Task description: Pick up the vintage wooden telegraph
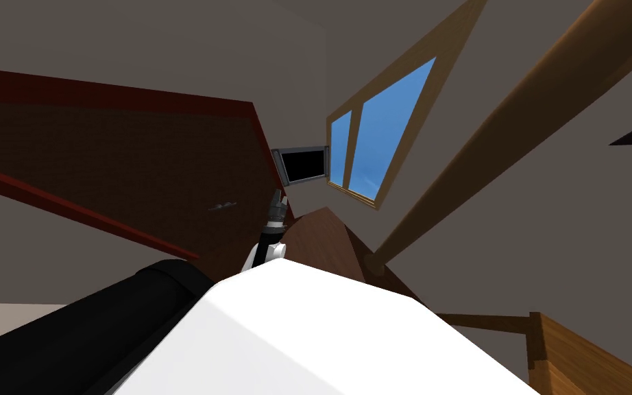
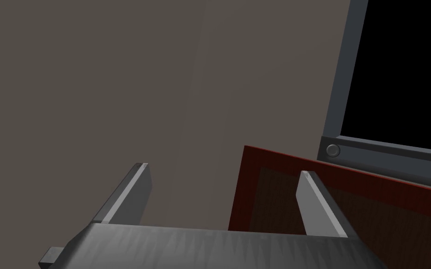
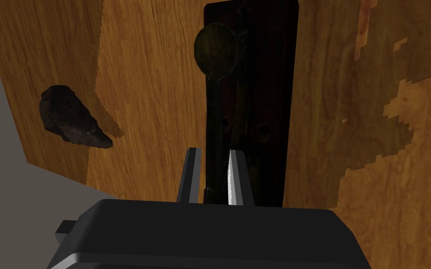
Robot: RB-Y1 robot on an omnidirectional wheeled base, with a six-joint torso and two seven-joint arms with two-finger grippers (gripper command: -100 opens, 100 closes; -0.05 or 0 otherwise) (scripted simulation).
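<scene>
**Right gripper (image 3: 212, 156) pinched on the telegraph's (image 3: 261, 93) near end**

A dark, rough lump (image 3: 72, 116) lies on the wooden surface (image 3: 154, 84) near its edge, apart from the telegraph and off the fingers' line. The telegraph is a dark board with a round knob (image 3: 215, 49) and a lever, stretching straight away from the right gripper. The gripper's fingers stand narrowly apart, pressing the lever's near end. Bare wood lies on both sides of the board. The left gripper (image 2: 224, 168) hangs wide open, holding nothing, beside a red-framed panel (image 2: 350, 187).

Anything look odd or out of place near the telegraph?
A dark, rough lump lies on the wooden surface beside the telegraph, apart from it. Blocky dark patches mar the wood on its other side.
</scene>
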